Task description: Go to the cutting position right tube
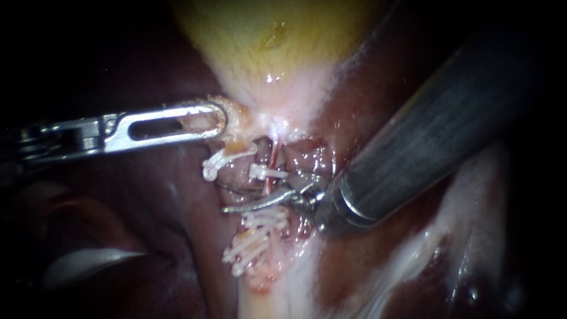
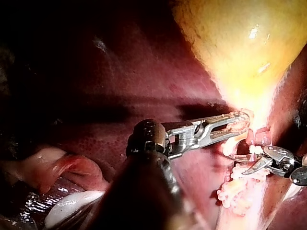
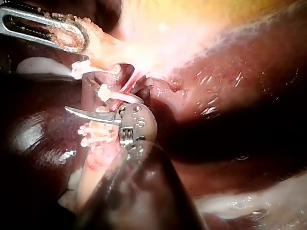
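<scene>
Right tube (image 1: 273, 155) is the thin red strand at the centre of the endoscope view, running toward 6 o'clock from the neck of the gallbladder (image 1: 266, 35). A white clip (image 1: 267, 172) sits across it, and the lower clips (image 1: 260, 220) lie further toward 6.

My left instrument (image 1: 218, 118), in from 9 o'clock, has its pincer clamped on the gallbladder neck.

My right instrument (image 1: 236, 201), in from 2 o'clock, carries a pincer of curved blades. As far as I can read them they are slightly parted, one on each side of the tube between the clips.

My worries from here:
- Settling too near a clip could shear or dislodge it.
- The blade tip, pointing to 9 o'clock, could nick the liver (image 1: 177, 224) behind.
- Too much pull from the left could tear the strand.
</scene>
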Controlling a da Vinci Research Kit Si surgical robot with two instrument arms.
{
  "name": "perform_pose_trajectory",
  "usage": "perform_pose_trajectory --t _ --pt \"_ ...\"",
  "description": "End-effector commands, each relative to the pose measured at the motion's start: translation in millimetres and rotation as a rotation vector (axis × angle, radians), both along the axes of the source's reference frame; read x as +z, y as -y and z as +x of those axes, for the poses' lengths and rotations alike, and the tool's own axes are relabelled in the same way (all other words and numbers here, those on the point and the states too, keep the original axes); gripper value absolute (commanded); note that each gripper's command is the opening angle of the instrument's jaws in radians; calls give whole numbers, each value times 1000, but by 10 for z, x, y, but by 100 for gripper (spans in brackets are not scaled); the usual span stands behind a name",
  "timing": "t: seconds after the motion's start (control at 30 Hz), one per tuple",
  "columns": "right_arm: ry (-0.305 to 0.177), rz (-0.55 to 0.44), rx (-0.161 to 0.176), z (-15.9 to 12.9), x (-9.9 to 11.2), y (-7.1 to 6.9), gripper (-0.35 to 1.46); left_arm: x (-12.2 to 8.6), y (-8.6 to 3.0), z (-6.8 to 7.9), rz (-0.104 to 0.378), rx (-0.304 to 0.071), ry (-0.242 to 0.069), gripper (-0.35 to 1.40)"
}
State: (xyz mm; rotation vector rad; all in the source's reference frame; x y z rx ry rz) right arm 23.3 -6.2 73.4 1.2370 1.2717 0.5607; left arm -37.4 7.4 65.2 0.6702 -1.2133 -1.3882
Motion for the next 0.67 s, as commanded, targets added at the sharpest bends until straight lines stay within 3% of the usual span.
perform_pose_trajectory --t 0.03,0.67 --pt "1 0 -1 0 0 0 144 0 0 0 0 0 0 -35" --pt "0 0 -2 -2 0 0 144 0 0 0 0 3 2 -35"
